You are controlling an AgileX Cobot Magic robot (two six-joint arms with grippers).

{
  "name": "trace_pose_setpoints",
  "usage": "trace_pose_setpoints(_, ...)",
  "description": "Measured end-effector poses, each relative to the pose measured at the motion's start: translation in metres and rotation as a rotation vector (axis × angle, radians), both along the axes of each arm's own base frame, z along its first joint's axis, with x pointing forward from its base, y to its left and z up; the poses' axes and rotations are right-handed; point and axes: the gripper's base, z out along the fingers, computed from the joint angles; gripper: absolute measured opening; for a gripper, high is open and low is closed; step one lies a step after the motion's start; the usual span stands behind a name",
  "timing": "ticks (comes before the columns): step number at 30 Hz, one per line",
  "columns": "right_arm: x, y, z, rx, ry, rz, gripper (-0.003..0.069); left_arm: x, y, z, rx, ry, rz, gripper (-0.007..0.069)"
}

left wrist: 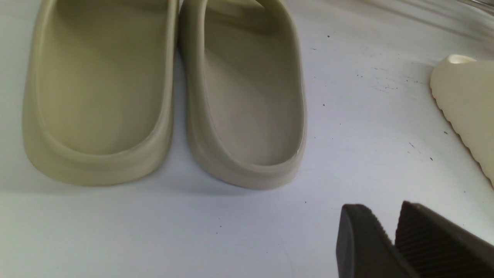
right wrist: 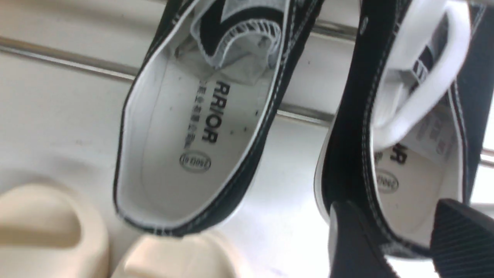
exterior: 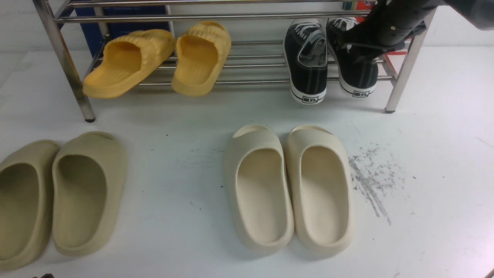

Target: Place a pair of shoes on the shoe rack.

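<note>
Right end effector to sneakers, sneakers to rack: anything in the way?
Nothing visible. Both sneakers already sit on the shoe rack, on its lower rods at the right end. The right end effector is at the right one's heel. The yellow slippers share that tier, well apart.

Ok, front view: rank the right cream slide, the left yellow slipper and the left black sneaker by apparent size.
1. Right cream slide, though it lies nearest the camera.
2. Left yellow slipper.
3. Left black sneaker, toe end partly hidden.
</note>
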Motion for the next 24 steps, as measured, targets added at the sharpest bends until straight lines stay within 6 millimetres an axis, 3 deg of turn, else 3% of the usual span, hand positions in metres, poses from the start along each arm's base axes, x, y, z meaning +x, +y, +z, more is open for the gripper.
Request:
trace_pose_setpoints(5,-0.016,-0.003,0.006,-0.031,0.114,0.023,0.0309,0.000,0.000,0.000,0.000,0.000,0.000,0.0159)
trace_pose_setpoints(15,-0.046,-0.005,0.048,0.003,0.078,0.062,0.0082,0.000,0.000,0.000,0.000,0.000,0.000,0.0159)
trace_pose_setpoints(20,-0.108,-0.020,0.078,-0.010,0.085,0.059,0.0018,0.000,0.000,0.000,0.000,0.000,0.000,0.0159)
trace_pose_setpoints(21,-0.110,-0.021,0.079,-0.012,0.086,0.059,0.0018,0.000,0.000,0.000,0.000,0.000,0.000,0.0159)
trace_pose_setpoints(24,-0.154,-0.032,0.079,-0.024,0.127,0.035,0.0018,0.000,0.000,0.000,0.000,0.000,0.000,0.0159)
